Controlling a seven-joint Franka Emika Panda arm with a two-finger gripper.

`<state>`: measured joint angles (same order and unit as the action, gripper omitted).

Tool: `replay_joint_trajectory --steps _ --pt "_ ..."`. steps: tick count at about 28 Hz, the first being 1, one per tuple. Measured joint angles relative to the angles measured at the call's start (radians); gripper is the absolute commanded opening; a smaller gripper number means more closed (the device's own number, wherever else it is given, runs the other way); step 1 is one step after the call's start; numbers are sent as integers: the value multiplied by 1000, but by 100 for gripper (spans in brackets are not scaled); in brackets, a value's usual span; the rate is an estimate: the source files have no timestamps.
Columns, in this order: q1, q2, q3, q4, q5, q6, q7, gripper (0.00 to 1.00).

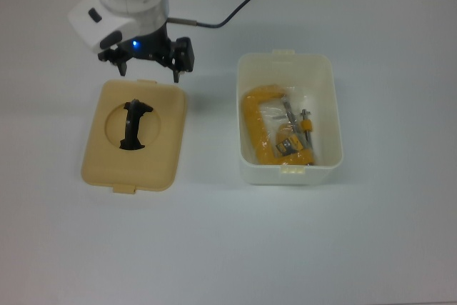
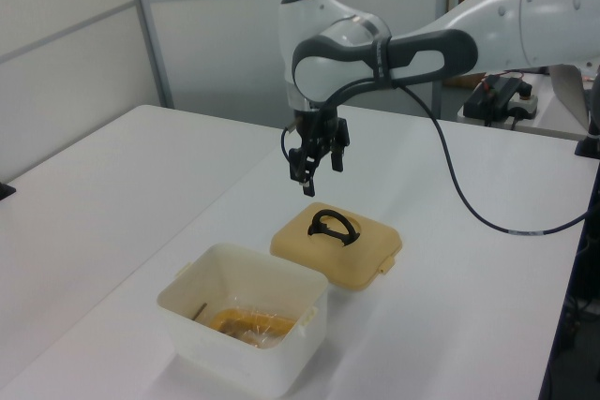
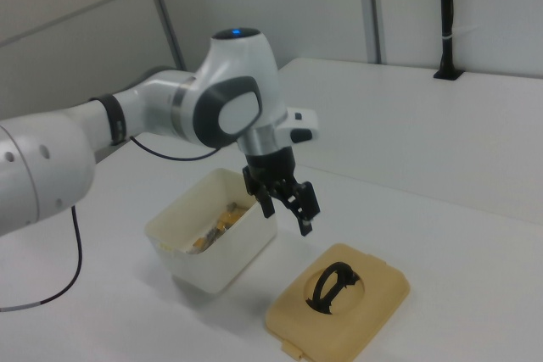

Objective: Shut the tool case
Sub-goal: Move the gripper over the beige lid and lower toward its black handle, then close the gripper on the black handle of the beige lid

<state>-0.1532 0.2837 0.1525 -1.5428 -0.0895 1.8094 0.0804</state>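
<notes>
Top view: white worktop w/ the tool case in two parts. Tan lid lies flat on the top view's left, black handle sitting in its round recess. White box sits well apart on the top view's right, open, w/ a yellow C-clamp inside in clear wrap. The hand hangs over the lid's far edge, fingers spread wide, nothing between them; a blue light glows on it. A black cable runs off the arm toward the top edge.

Left view: box is nearest the camera, lid just behind it, a small gap between the two. Handle arches up from the recess. The hand is above the lid, clear of the handle, fingers pointing down and apart. Arm reaches in from the left view's right, cable looping below it.

Right view: lid in front on the right view's right, box behind it to the right view's left, yellow contents just showing over the rim. The hand hovers between them in the air, above the lid's far corner, empty, fingers apart. Handle untouched. Box uncovered.
</notes>
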Motion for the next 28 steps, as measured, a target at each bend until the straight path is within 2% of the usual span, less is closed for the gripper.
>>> replay_joint_trajectory --steps 5,13,28 --pt "-8 37 -3 -10 -10 41 3 100" --pt "-18 99 -4 -15 -63 106 26 100" --pt "-28 124 -13 -20 -66 125 34 100"
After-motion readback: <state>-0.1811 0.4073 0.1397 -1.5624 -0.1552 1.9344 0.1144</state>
